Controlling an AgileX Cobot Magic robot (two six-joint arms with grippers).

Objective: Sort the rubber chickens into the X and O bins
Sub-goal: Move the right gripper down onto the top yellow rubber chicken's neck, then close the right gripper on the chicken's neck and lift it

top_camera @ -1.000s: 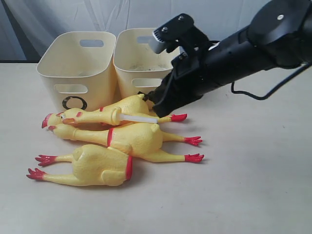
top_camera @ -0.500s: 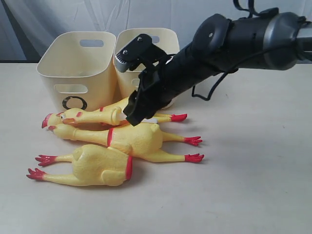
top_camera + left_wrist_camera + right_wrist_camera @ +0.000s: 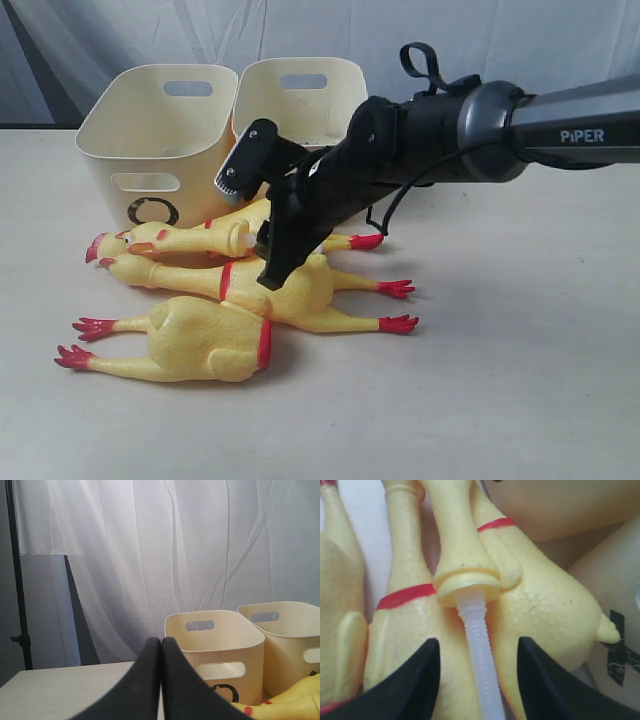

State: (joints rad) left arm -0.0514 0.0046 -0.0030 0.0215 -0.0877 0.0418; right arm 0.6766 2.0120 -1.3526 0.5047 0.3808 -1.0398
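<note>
Now | right gripper [image 3: 477,652]: jaws spread astride white tube [image 3: 471,607] of loose rubber chicken [image 3: 200,238] head and neck | left gripper [image 3: 161,645]: jaws pressed together, facing O bin [image 3: 250,680]

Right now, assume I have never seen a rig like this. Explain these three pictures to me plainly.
This is a robot with two arms working at a pale table. The wide picture comes from a camera off the arms. The other two come from a camera on each wrist, looking along that arm's gripper.

Three yellow rubber chickens lie side by side on the table: the back chicken, the middle chicken and the front chicken. Behind them stand two cream tubs, the O bin and the second bin.

The right gripper hangs over the chickens. Its jaws are open on either side of a white ribbed tube that sticks out of a loose chicken head and neck, and it holds nothing. The left gripper is shut and empty, and it is out of the wide picture.
</note>
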